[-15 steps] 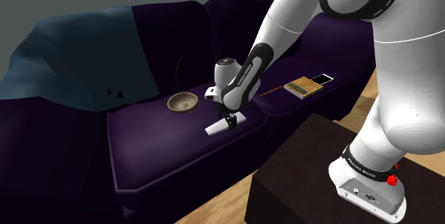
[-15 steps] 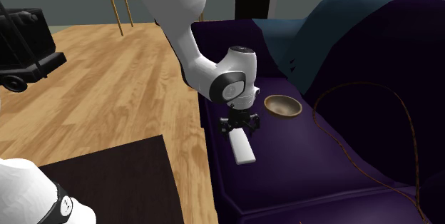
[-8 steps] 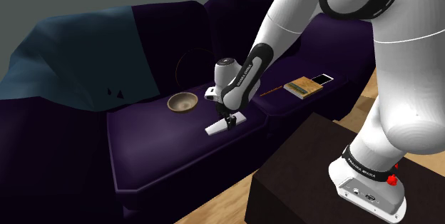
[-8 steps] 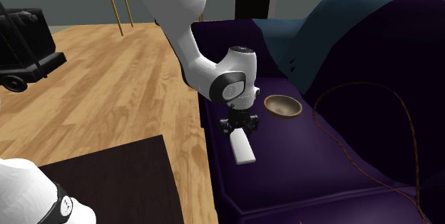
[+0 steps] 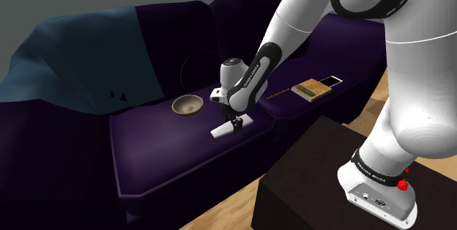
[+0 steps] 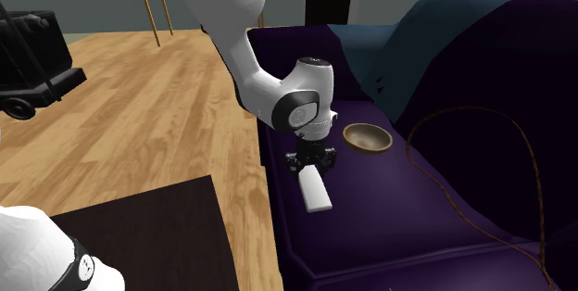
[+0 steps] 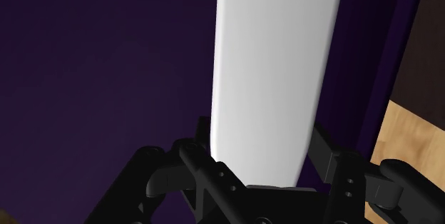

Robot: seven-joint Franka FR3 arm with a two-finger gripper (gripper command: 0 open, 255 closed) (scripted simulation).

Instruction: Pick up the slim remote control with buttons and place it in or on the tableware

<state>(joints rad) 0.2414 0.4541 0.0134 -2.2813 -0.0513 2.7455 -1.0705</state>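
The slim remote (image 5: 220, 130) is drawn plain white and lies low over the purple sofa seat (image 5: 161, 148), near its front edge. My black gripper (image 5: 236, 124) comes straight down near the middle of it and is shut on it. In the wrist view the remote (image 7: 274, 73) runs away from the hand, with a finger (image 7: 202, 138) pressed against each long side. A brown bowl (image 5: 187, 105) sits on the same cushion, a short way to the shoulder view's left. The second exterior view has the gripper (image 6: 310, 162) over the remote (image 6: 318, 194), with the bowl (image 6: 367, 137) just beyond.
A blue blanket (image 5: 80, 60) drapes the sofa back. A book (image 5: 310, 88) and a phone (image 5: 332, 80) lie on the seat at the shoulder view's right. A thin cord (image 6: 482, 150) loops over the cushion. My dark stand (image 5: 322, 170) adjoins the sofa front, on the wooden floor (image 6: 139, 122).
The fingers stood apart around the remote and have closed on it. The hand and remote have since risen very slightly; the bowl has not moved.
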